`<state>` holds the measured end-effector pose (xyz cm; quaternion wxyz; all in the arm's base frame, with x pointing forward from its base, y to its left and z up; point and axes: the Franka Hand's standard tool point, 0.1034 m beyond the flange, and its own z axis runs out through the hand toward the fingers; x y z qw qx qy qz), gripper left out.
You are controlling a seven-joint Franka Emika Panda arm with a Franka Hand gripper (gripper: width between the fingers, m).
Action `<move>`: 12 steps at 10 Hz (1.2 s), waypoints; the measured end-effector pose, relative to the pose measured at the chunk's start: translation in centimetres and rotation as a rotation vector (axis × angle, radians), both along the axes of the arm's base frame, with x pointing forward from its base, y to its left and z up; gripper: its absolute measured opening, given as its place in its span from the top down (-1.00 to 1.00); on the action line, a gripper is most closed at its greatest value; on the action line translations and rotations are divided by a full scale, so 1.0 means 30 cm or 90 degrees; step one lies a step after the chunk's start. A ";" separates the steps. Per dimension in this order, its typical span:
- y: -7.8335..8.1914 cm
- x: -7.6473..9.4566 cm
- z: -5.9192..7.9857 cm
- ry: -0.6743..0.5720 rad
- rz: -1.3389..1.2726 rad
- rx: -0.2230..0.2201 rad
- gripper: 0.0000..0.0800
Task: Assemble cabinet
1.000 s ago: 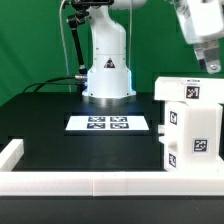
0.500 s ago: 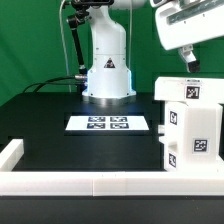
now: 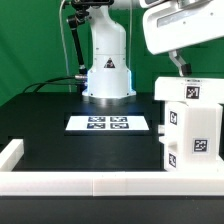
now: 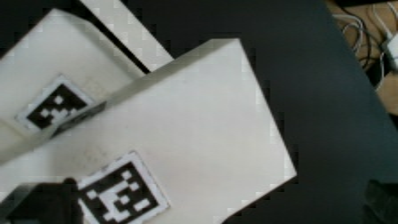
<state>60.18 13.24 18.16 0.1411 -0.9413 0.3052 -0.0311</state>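
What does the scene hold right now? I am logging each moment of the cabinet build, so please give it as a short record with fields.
arm: above the cabinet, at the exterior view's upper right
gripper: just above the cabinet's top; open
cabinet: white tagged box, upright on the table at the exterior view's right
marker board: flat on the table in front of the robot base
border rails: along the near edge and the exterior view's left
held object: none visible
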 end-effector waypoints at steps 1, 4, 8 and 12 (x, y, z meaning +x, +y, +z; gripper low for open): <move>-0.005 0.001 0.000 -0.027 0.105 -0.022 -0.99; -0.022 0.003 0.001 -0.095 0.379 -0.066 -0.99; -0.035 0.005 -0.005 -0.134 0.582 -0.129 -0.99; -0.061 0.003 -0.015 -0.178 0.814 -0.168 -0.99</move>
